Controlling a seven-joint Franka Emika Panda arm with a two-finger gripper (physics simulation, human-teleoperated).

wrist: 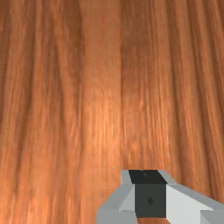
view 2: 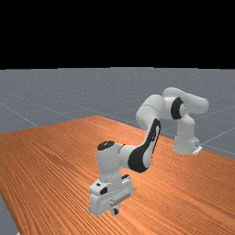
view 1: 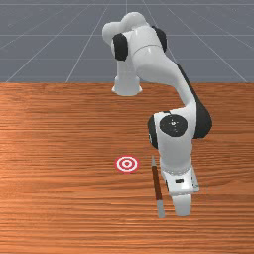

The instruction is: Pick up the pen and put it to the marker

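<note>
The slim brown pen with grey ends (view 1: 157, 186) lies flat on the orange-brown wooden worktop (view 1: 54, 149), its pointed grey tip toward the base of the white and grey arm (view 1: 167, 69) and its blunt end toward the front view's bottom. The round red-and-white ringed marker (view 1: 127, 164) sits near that tip, off to the front view's left, so the carry looks short once the pen is caught. The white two-finger gripper (view 2: 114, 211) hangs from the arm with its jaws pointing down, which suits a pick from above, yet it stands beside the pen, on the front view's right, so it probably has to shift sideways first. Its jaws are pressed together, the dark pads (wrist: 142, 199) meeting with nothing pinched between them; they need to part before they can take the shaft. The long side of the hand seems to run much along the pen's length, so I judge that a turn of about a quarter is called for, letting the jaws close across the narrow shaft. A grip near the middle of the brown part should balance best, while one near an end could let the slim body swing or roll away.
</note>
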